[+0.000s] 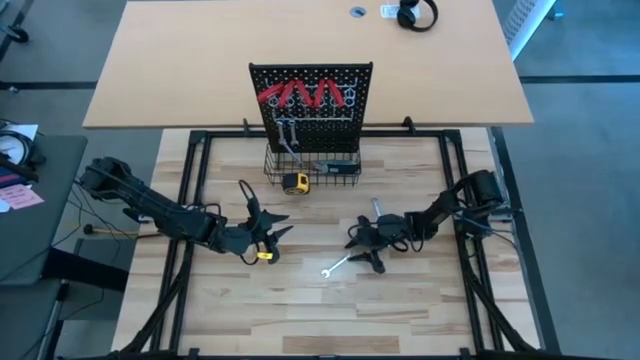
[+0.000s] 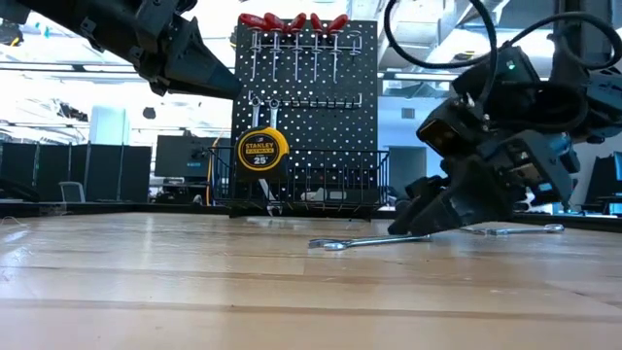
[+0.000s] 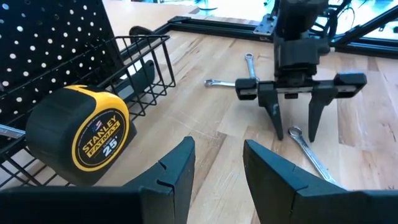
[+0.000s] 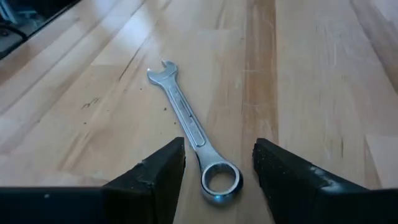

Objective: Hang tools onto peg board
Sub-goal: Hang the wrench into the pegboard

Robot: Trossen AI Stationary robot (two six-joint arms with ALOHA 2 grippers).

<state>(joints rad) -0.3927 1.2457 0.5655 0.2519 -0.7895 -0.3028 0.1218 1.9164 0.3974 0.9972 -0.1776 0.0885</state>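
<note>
With red screwdrivers (image 1: 305, 95) and some wrenches already hung on the peg board (image 1: 311, 105), a wrench (image 4: 191, 127) lay on the table in front of it, its ring end between the right gripper's (image 4: 217, 168) open, empty fingers, not yet clamped.

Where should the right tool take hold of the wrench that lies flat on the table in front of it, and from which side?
Probably at the shank just behind the ring end of the wrench, coming in at a low slant from the right. It lies flat on the table, so only its thin edges can be pinched. The right tool is open and already straddles that end.
</note>
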